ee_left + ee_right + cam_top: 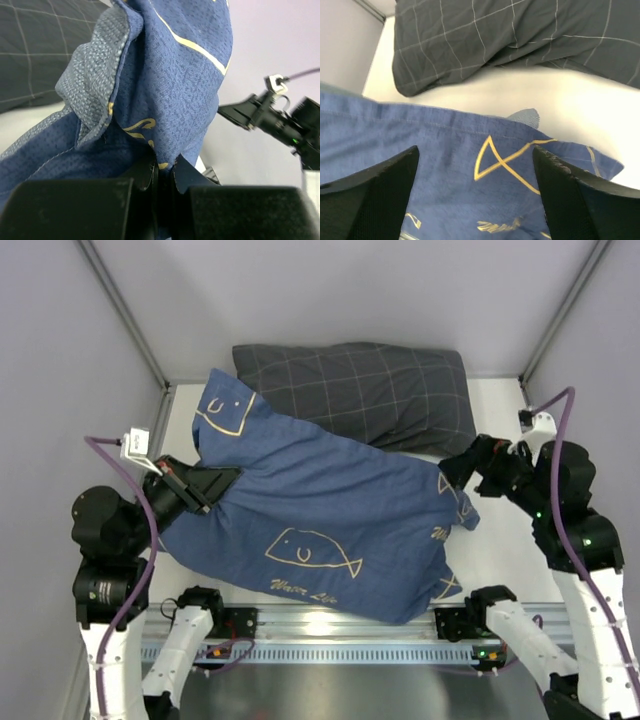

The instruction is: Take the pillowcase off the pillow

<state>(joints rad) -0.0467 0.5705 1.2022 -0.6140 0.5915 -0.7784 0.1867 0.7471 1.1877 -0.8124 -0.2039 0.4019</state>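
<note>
The blue pillowcase [320,525] with cream whale outlines hangs limp above the table, from far left to near right. It is empty. My left gripper [215,480] is shut on the case's left edge; in the left wrist view a fold of the pillowcase [170,75] rises from between the closed fingers [137,175], its paler inner side showing. My right gripper [462,468] is open just above the case's right end; in the right wrist view the pillowcase [470,165] lies between and below the spread fingers [385,185].
A dark grey checked pillow [365,390] lies at the back of the table, also in the right wrist view [510,35]. Grey walls close in left, right and back. A metal rail [330,625] runs along the near edge.
</note>
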